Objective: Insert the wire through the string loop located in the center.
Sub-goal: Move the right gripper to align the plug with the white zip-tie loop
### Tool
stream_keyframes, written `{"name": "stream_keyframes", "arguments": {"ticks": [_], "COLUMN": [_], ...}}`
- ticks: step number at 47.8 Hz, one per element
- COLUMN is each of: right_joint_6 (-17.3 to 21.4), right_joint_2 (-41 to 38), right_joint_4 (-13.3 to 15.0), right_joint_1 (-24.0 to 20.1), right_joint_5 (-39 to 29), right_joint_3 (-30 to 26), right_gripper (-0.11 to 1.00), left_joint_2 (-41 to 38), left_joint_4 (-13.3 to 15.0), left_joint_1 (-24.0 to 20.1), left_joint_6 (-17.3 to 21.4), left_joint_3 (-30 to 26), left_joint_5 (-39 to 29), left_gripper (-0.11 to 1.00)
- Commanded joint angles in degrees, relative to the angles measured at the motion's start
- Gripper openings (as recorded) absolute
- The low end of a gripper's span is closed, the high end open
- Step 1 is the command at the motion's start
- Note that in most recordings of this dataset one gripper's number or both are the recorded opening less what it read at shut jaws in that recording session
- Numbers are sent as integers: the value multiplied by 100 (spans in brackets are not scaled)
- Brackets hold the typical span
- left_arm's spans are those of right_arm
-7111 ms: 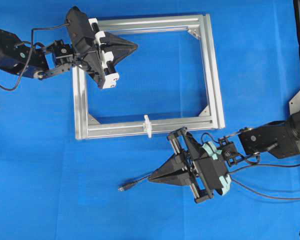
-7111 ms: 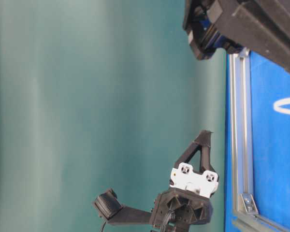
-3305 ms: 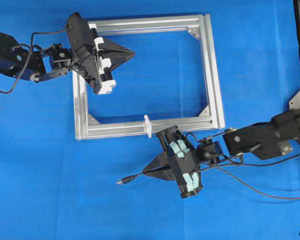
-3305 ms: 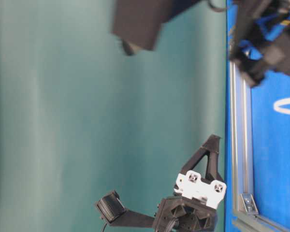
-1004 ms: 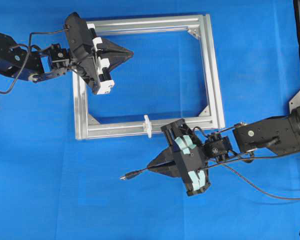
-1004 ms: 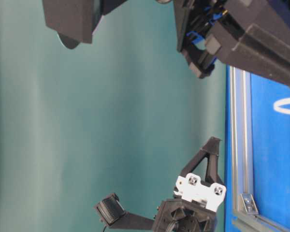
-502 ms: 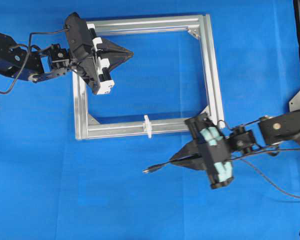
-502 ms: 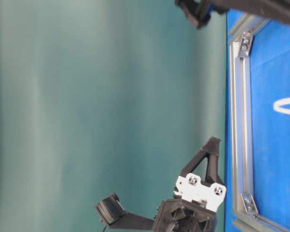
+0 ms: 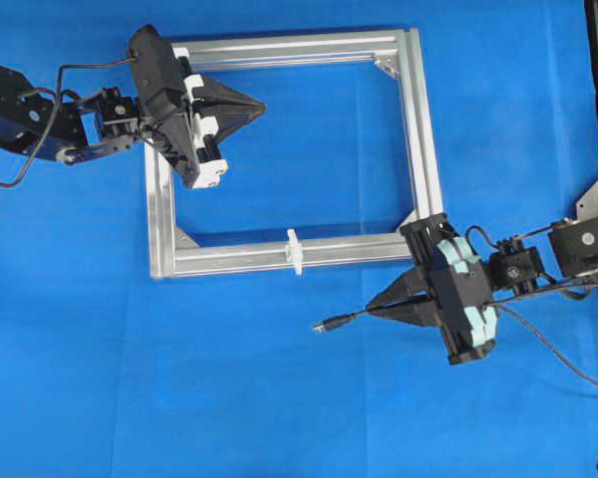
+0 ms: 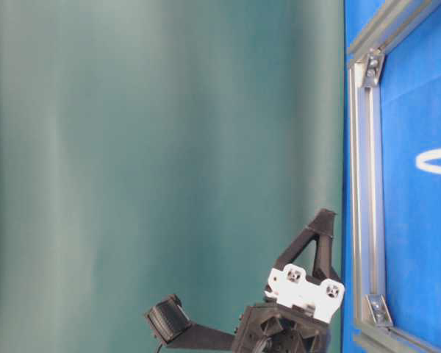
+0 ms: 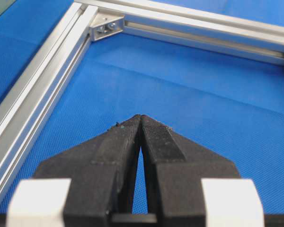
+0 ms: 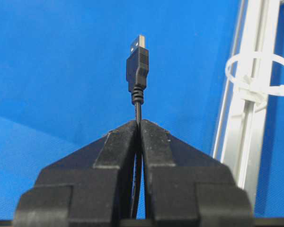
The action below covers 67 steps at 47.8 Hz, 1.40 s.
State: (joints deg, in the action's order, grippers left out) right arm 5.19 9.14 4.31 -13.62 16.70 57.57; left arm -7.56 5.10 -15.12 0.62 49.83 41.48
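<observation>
Taking the aluminium frame (image 9: 419,149) as the landmark and reading the overhead view from its left, the left gripper (image 9: 257,104) hangs over the frame's upper-left corner, jaws pressed together on nothing; its own wrist camera shows the two tips meeting above bare blue cloth inside the frame. On the frame's lower rail, near its middle, stands the string loop (image 9: 294,250), white and upright. Below and to the right of that rail, off the frame's lower-right corner, the right gripper (image 9: 372,308) is clamped on the wire (image 9: 337,323), whose plug juts out leftward, clear of the rail and apart from the loop. The risk, as I judge it, is the free length ahead of the jaws: it may sag or swing, so the plug could miss the small opening, or strike the tie and bend it flat. The overhead view hides the loop's opening; the right wrist view shows it as an open ring beside the plug's metal tip, while the table-level view catches only the loop and the left arm.
</observation>
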Motion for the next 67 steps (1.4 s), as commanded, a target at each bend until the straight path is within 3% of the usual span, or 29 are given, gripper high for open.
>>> {"name": "stream_keyframes", "arguments": {"ticks": [1, 26, 67], "right_joint_6": [9, 0, 0], "right_joint_2": [105, 44, 44], "right_joint_4": [-26, -26, -26], "right_joint_1": [53, 1055, 1160], "right_joint_5": [26, -44, -26], "right_joint_3": [-53, -9, 0], "right_gripper": [-2, -2, -2], "left_joint_2": [167, 176, 176], "left_joint_4": [-18, -18, -18], "left_joint_1": [0, 0, 0], "left_joint_6": [0, 0, 0], "left_joint_3": [-35, -9, 9], "left_joint_5": [26, 26, 35], "left_gripper": [0, 0, 0]}}
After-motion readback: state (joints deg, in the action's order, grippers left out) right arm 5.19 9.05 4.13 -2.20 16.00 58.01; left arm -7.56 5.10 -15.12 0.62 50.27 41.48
